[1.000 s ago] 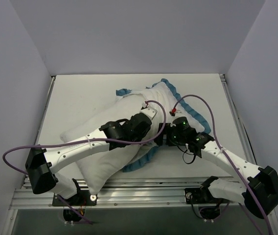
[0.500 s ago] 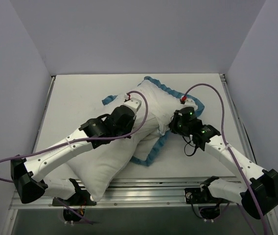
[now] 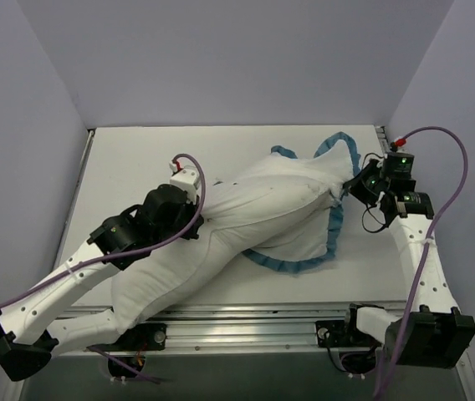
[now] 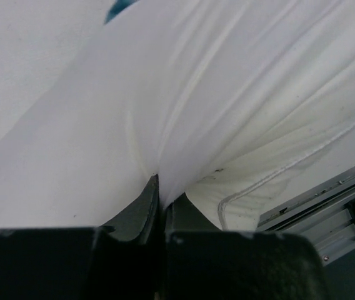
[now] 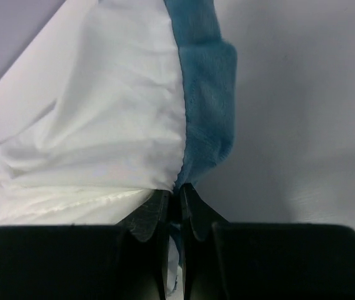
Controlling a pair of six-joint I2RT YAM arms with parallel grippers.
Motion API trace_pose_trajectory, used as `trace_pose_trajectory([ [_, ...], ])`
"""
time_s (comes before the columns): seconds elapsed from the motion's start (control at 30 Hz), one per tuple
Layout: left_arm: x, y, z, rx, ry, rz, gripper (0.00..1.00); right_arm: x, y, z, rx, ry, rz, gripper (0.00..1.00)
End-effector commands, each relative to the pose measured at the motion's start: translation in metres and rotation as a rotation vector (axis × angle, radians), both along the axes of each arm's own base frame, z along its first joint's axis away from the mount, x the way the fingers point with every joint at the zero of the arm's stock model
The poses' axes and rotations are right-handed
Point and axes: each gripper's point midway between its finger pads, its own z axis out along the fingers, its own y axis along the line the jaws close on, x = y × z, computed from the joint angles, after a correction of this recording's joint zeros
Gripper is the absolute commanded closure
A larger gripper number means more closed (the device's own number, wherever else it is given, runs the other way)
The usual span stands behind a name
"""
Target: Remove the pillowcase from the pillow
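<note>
Checking in from the remote station: my left gripper (image 3: pixel 202 225) is pinched tight on white cloth of the pillow (image 3: pixel 158 280), about where it comes out of the cover. My right gripper (image 3: pixel 353 187) is clamped on the pillowcase (image 3: pixel 304 200) partway along its right edge, right where the white cloth meets the blue ruffle (image 5: pixel 205 94). The pillow lies diagonally across the table (image 3: pixel 129 167), near-left end bare, far-right end inside the case, plain white side up.
</note>
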Motion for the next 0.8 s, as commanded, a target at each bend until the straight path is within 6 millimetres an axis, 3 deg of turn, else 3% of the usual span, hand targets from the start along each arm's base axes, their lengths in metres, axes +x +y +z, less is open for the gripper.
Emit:
trace_pose_trajectory([
  [0.0, -0.007, 0.095, -0.012, 0.229, 0.012, 0.232, 0.98, 0.031, -0.093, 0.047, -0.119, -0.126, -0.336, 1.0],
  [0.27, 0.001, 0.128, 0.006, 0.207, -0.023, 0.374, 0.98, 0.049, -0.115, 0.074, -0.144, -0.15, -0.353, 1.0],
  [0.37, 0.007, 0.141, 0.025, 0.181, -0.061, 0.444, 0.98, 0.051, -0.137, 0.107, -0.177, -0.198, -0.413, 1.0],
  [0.4, 0.01, 0.144, 0.032, 0.171, -0.072, 0.464, 0.98, 0.049, -0.143, 0.104, -0.178, -0.184, -0.428, 1.0],
  [0.57, 0.02, 0.168, 0.066, 0.149, -0.127, 0.582, 0.98, 0.051, -0.171, 0.16, -0.242, -0.282, -0.492, 1.0],
  [0.7, 0.044, 0.162, 0.088, 0.121, -0.158, 0.599, 0.98, 0.071, -0.149, 0.202, -0.232, -0.423, -0.337, 1.0],
  [0.77, 0.062, 0.154, 0.086, 0.128, -0.146, 0.599, 0.98, 0.082, -0.131, 0.22, -0.22, -0.491, -0.238, 1.0],
])
